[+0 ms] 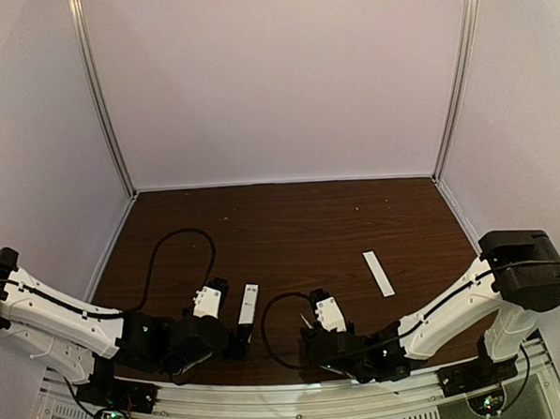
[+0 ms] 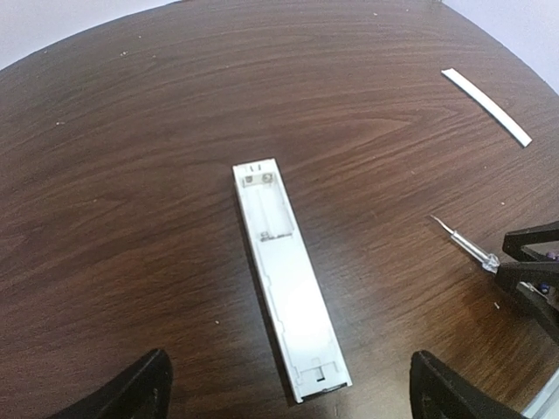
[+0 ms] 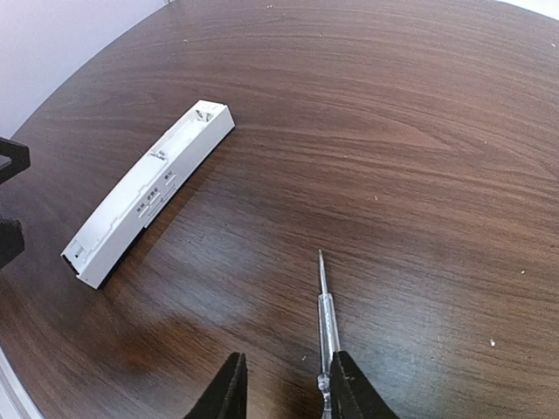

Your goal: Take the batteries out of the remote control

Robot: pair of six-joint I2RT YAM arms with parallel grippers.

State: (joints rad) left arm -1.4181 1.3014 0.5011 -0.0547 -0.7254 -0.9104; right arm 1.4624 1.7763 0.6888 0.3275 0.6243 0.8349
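Your left hand [image 2: 288,390] stands wide over the near end of the remote control [image 2: 286,284], which lies flat on the surface [image 2: 131,175], battery recess up. Your right hand [image 3: 288,386] is narrowly parted, the screwdriver [image 3: 325,314] lying loose in the gap.

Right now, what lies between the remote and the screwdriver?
Nothing: only bare table separates the remote from the screwdriver, clearest in the right wrist view.
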